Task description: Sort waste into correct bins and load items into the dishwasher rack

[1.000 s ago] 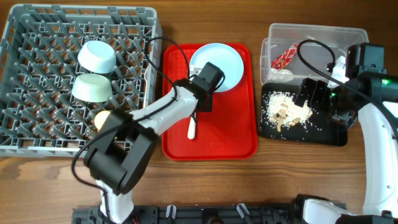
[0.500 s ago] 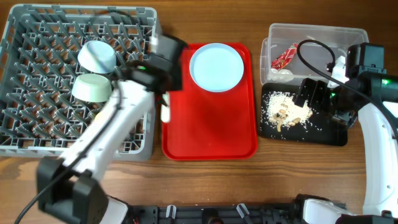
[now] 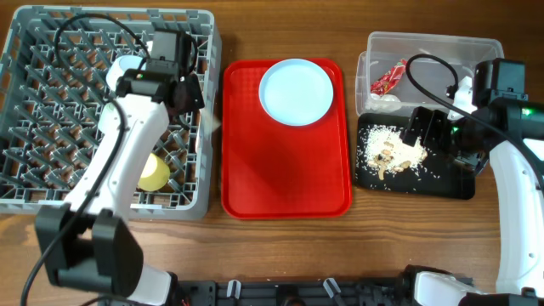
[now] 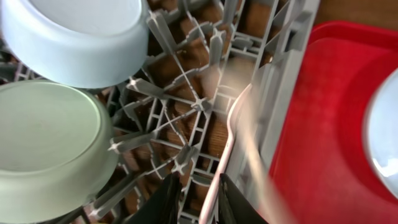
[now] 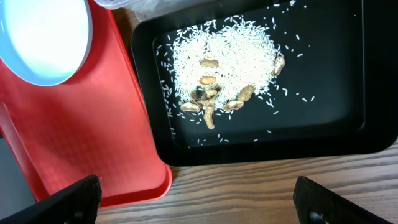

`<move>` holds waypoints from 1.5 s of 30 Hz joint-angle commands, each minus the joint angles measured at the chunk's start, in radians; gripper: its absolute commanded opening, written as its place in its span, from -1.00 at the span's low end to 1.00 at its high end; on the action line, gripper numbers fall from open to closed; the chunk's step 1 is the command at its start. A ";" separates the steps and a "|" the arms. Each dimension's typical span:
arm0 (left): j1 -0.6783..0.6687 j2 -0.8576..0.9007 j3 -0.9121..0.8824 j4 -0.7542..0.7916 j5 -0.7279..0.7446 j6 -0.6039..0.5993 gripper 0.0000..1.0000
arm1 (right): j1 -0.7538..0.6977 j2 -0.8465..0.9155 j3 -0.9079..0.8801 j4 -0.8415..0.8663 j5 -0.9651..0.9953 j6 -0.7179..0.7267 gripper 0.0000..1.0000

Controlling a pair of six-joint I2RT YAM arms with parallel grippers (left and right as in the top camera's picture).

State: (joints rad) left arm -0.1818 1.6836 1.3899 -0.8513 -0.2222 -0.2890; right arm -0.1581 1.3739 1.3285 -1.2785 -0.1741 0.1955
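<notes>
My left gripper (image 4: 198, 186) (image 3: 181, 92) hangs over the right side of the grey dishwasher rack (image 3: 51, 102), part open beside a white plastic utensil (image 4: 227, 143); fork or spoon, I cannot tell through the blur. A pale-blue bowl (image 4: 74, 37), a light-green bowl (image 4: 43, 143) and a yellow cup (image 3: 153, 174) sit in the rack. The pale-blue plate (image 3: 295, 91) lies on the red tray (image 3: 285, 178). My right gripper (image 5: 202, 205) (image 3: 429, 127) is open above the black tray (image 5: 336, 93), which holds rice leftovers (image 5: 224, 62).
The clear tub (image 3: 442, 51) at the back right holds the red wrapper (image 3: 391, 76) and a white scrap (image 3: 387, 100). The rack's upright pegs (image 4: 186, 106) and lattice wall (image 4: 280, 93) stand close around the left fingers. Bare wood lies in front of both trays.
My left arm has swung left from the red tray to the rack, carrying the white utensil off the tray. The plate is now uncovered. The right arm has not moved.
</notes>
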 commanded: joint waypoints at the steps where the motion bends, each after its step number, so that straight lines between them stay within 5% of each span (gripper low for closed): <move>1: 0.003 0.065 0.011 0.011 0.005 0.017 -0.56 | -0.002 -0.020 0.008 0.000 0.017 -0.013 1.00; 17: 0.003 0.071 0.011 0.001 0.067 0.017 -0.35 | -0.002 -0.020 0.008 -0.005 0.017 -0.013 1.00; 24: -0.002 0.069 0.011 0.017 0.236 0.017 0.12 | -0.002 -0.020 0.008 -0.003 0.017 -0.013 0.99; 29: -0.034 0.049 0.014 0.077 0.323 0.014 0.22 | -0.002 -0.020 0.008 0.000 0.017 -0.013 1.00; 37: -0.090 0.048 0.266 -0.038 0.323 -0.112 0.47 | -0.002 -0.020 0.008 0.006 0.017 -0.013 0.99; 45: -0.121 0.068 0.382 0.076 0.271 -0.138 0.53 | -0.002 -0.020 0.008 0.006 0.017 -0.013 0.99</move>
State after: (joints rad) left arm -0.2893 1.7493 1.7557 -0.8227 0.0837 -0.3916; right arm -0.1581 1.3739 1.3285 -1.2751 -0.1741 0.1955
